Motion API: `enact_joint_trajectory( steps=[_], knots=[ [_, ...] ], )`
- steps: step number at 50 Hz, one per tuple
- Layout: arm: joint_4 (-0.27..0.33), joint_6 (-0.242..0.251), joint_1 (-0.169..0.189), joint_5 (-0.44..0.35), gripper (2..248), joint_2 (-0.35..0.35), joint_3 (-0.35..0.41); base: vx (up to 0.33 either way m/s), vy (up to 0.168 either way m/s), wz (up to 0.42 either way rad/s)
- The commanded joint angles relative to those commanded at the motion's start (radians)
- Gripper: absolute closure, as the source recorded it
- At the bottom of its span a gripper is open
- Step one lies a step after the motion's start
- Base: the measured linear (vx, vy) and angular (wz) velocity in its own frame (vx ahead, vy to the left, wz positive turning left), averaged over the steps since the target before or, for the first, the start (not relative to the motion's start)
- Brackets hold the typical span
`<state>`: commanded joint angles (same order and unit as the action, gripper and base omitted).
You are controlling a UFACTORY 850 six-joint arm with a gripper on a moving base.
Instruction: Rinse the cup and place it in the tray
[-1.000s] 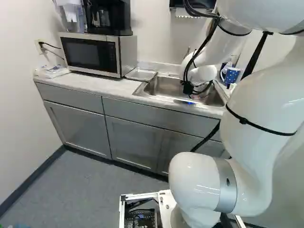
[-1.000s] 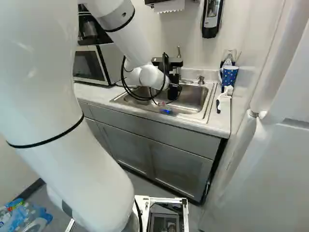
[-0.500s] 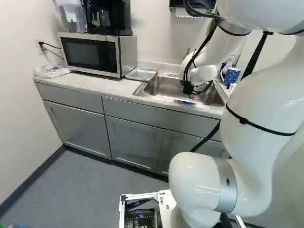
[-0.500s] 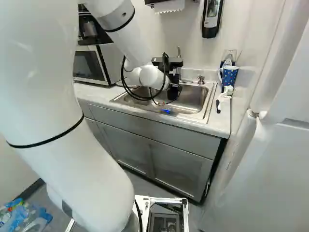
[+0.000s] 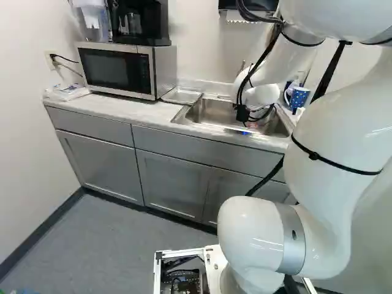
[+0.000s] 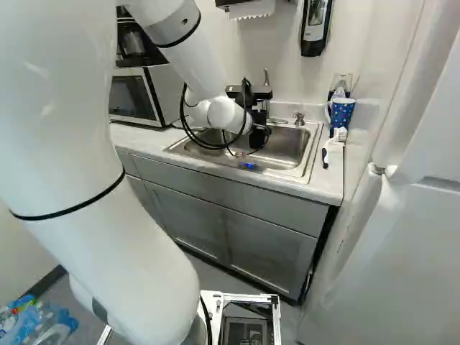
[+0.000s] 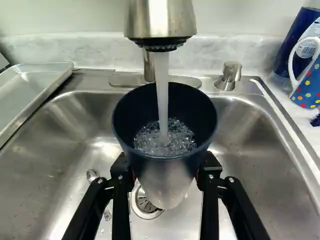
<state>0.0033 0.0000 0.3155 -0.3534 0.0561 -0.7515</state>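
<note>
While both base views leave the cup too hidden to tell, the wrist view shows it plainly: a dark blue cup [image 7: 165,175] under the faucet [image 7: 160,20], a stream of water running into its mouth and frothing inside. The fingers [image 7: 121,205] pinch it from two opposite sides, over the sink [image 7: 75,130] and near the drain [image 7: 146,204], with a shiny metal utensil [image 7: 92,175] lying in the basin, partly covered. That view also catches an edge of the metal tray [image 7: 32,87], which the left base view places on the table [image 5: 138,113], between the microwave [image 5: 116,70] and the sink. The coffee maker [image 5: 139,24] on the microwave shows more fully there than in the right base view. The right base view, in turn, shows the wall dispenser [image 6: 315,29] and the brush [image 6: 335,140] beside the dotted mug [image 6: 342,113], on the table past the sink; the mug is in all three views.

The arm [image 5: 331,128] climbs from its joint, right of the middle in the left base view, and bends high up. Its forearm slants down and away toward the sink, and the wrist hangs over the basin with the black gripper [image 6: 259,136] beyond it.
</note>
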Motion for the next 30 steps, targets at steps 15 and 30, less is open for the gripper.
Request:
enact_joint_trajectory(
  steps=[15, 30],
  knots=[
    [0.000, 0.000, 0.000, 0.000, 125, 0.000, 0.000, 0.000, 0.000, 0.000],
    [0.000, 0.000, 0.000, 0.000, 125, 0.000, 0.000, 0.000, 0.000, 0.000]
  ],
)
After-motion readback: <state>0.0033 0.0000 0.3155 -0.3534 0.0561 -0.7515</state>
